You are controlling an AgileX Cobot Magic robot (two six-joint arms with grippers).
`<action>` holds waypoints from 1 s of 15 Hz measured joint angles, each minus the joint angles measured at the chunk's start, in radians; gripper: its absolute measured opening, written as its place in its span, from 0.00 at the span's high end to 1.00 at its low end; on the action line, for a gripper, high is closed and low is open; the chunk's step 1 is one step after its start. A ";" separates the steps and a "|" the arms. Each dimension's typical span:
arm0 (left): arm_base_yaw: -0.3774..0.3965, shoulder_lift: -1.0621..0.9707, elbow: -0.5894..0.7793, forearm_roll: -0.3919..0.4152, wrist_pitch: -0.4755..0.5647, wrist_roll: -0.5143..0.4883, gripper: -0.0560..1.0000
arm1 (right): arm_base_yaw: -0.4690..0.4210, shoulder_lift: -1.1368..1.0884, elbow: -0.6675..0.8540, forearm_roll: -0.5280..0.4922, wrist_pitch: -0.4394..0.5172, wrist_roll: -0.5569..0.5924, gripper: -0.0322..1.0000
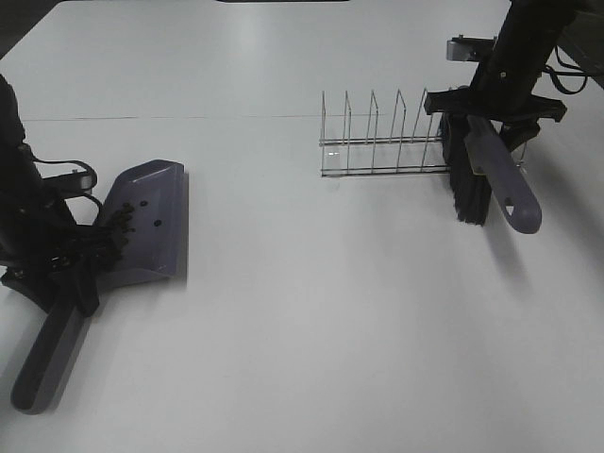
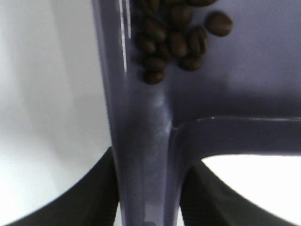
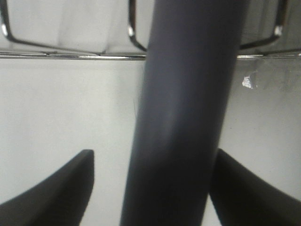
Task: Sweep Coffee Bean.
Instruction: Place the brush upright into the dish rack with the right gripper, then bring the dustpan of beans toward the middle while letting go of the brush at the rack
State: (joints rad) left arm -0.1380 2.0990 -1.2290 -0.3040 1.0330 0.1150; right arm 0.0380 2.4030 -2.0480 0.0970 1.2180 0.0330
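The grey-purple dustpan (image 1: 151, 222) lies flat at the left of the table. The coffee bean cluster (image 1: 118, 231) sits at its back wall, with a couple of strays further in. My left gripper (image 1: 71, 274) is shut on the dustpan handle (image 2: 146, 165), just behind the coffee bean pile (image 2: 174, 37). The brush (image 1: 491, 170) leans at the right end of the wire rack, black bristles (image 1: 464, 179) down. My right gripper (image 1: 491, 118) straddles the brush handle (image 3: 183, 117), jaws open, with a clear gap at one finger (image 3: 70, 188).
A chrome wire dish rack (image 1: 377, 142) stands on the white table right of centre, and its wires (image 3: 70, 55) run just behind the brush. The dustpan's long handle end (image 1: 42, 368) points toward the front left edge.
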 joint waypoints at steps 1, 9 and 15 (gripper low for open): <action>0.000 0.000 0.000 0.000 0.000 -0.001 0.63 | 0.000 0.001 0.000 0.003 0.000 -0.002 0.31; 0.000 0.046 -0.053 -0.012 0.028 -0.035 0.63 | 0.000 -0.216 0.001 -0.039 0.000 -0.007 0.27; 0.000 0.130 -0.174 -0.044 0.102 -0.064 0.63 | 0.000 -0.490 0.208 -0.041 0.001 -0.033 0.27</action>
State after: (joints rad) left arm -0.1380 2.2290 -1.4030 -0.3480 1.1350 0.0510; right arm 0.0380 1.9130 -1.8400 0.0560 1.2190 0.0000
